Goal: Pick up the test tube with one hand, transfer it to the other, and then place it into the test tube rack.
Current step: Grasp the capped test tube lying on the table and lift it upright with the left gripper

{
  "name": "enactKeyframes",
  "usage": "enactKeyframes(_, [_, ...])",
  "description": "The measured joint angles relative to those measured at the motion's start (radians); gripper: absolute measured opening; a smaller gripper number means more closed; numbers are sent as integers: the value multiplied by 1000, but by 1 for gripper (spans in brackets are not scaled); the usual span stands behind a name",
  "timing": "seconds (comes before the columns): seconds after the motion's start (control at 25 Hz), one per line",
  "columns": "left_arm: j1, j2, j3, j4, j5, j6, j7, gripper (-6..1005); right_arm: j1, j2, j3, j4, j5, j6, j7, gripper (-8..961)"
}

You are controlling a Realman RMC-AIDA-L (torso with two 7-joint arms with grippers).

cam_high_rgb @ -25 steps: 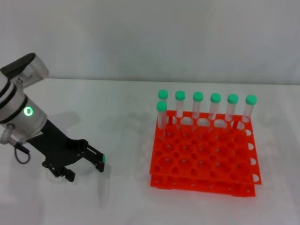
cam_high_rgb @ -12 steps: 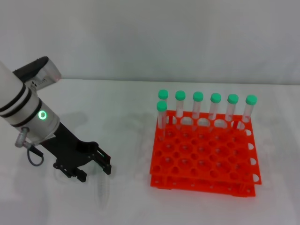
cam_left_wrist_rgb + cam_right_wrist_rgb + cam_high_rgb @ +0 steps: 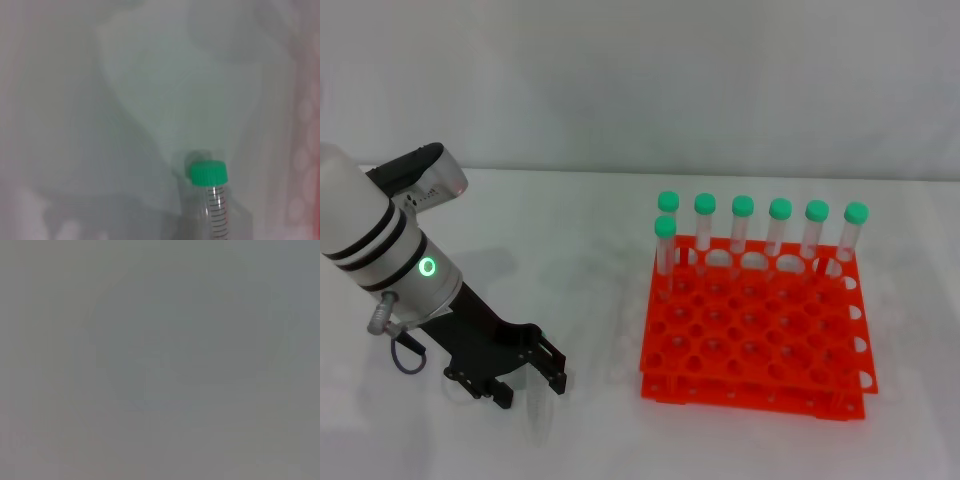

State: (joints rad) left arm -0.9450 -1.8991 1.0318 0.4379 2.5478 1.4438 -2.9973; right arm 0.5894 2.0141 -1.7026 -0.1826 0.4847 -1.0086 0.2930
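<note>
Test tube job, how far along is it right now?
Early stage. Nothing looks done: the loose test tube lies on the white table, not lifted. In hand: the left gripper is down over it with fingers spread, about to grasp. The right gripper is not in view. Left: grasp, handover, and placing it in the orange test tube rack, which already holds seven green-capped tubes.

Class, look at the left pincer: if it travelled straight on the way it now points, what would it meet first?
Most likely the loose test tube lying on the white table, just ahead of the open left pincer. Depth is hard to judge, so it may touch the table itself first.
</note>
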Motion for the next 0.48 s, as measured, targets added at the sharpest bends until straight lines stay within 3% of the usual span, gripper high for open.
enactKeyframes(0.48, [0,-3,3,-4,0,-12,0,637,3,2,4,0,0,1,0,795])
